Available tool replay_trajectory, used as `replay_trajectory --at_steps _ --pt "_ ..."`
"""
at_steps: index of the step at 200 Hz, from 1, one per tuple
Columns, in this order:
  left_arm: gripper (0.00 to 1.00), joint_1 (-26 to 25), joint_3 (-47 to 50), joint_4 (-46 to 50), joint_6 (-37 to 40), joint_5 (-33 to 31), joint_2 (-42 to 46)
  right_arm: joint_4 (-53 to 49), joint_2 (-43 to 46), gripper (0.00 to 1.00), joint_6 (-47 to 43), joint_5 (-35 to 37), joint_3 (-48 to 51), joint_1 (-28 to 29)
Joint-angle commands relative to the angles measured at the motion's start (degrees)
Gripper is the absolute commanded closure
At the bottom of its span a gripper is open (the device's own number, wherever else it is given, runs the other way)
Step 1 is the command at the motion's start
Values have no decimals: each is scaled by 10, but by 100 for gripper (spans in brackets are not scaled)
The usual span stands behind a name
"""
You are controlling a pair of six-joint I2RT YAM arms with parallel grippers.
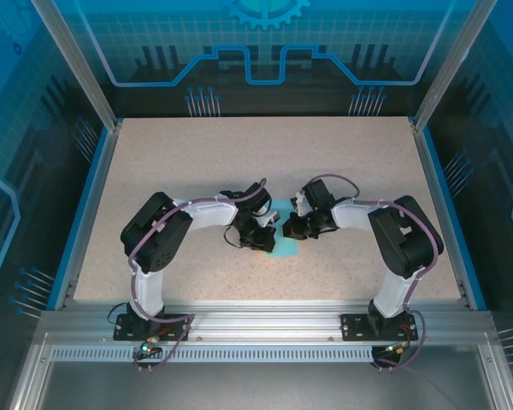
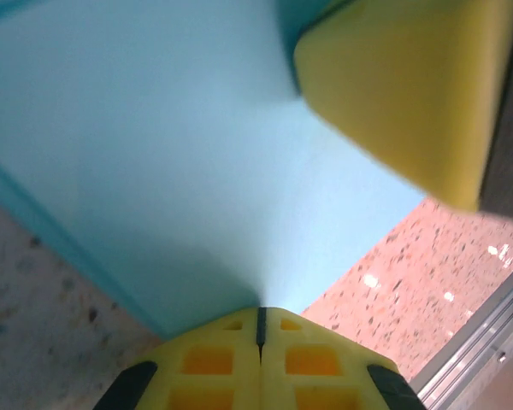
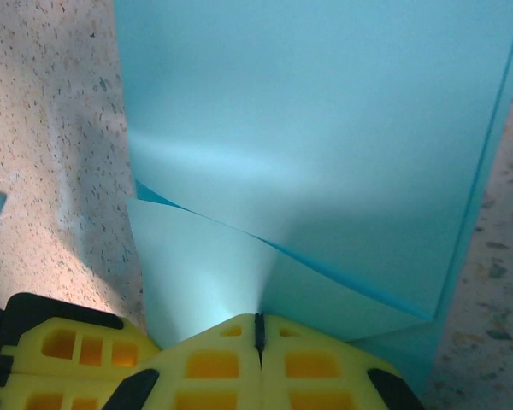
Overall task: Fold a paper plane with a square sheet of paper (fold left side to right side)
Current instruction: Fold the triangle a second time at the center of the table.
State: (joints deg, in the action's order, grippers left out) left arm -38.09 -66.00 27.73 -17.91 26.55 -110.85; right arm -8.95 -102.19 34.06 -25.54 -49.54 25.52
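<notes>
Speckled beige tabletop [image 1: 239,162] sits inside an aluminium-framed enclosure with blue-lit patterned walls [image 1: 265,51]. Both arms bend inward, so their tools meet near the middle of the table.

In the overhead view, the light-blue sheet of paper [image 1: 284,248] lies flat on the table, mostly hidden beneath the two tools. Only slivers of it show between and just below them.

The left gripper [image 2: 258,329] has its yellow fingers pressed together with no gap, their tips right at the paper's surface. I cannot tell whether a layer is caught between them. From its wrist camera the paper spreads up and away. One yellow finger [image 2: 402,94] of the other tool hangs over the sheet at upper right.

The right gripper [image 3: 258,329] is likewise fully closed, its tips touching the paper. There the sheet is doubled — an upper layer lies over a lower one, and a slanting edge crosses just ahead of the fingertips. The left gripper's yellow fingers [image 3: 68,350] sit just beside it, at lower left.
</notes>
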Motion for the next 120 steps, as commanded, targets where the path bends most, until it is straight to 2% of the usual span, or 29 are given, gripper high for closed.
replay_trajectory --at_steps 1,64,97,120 --pt "100 3 38 43 -4 -22 25 -43 -26 98 -6 39 0 7" --pt "100 33 65 9 -24 0 73 -29 -10 96 -8 24 -6 7" --pt "79 54 45 -16 -30 1 86 -15 30 90 -8 31 -5 6" --pt "69 67 26 -30 -33 -3 78 -17 66 84 -10 55 2 3"
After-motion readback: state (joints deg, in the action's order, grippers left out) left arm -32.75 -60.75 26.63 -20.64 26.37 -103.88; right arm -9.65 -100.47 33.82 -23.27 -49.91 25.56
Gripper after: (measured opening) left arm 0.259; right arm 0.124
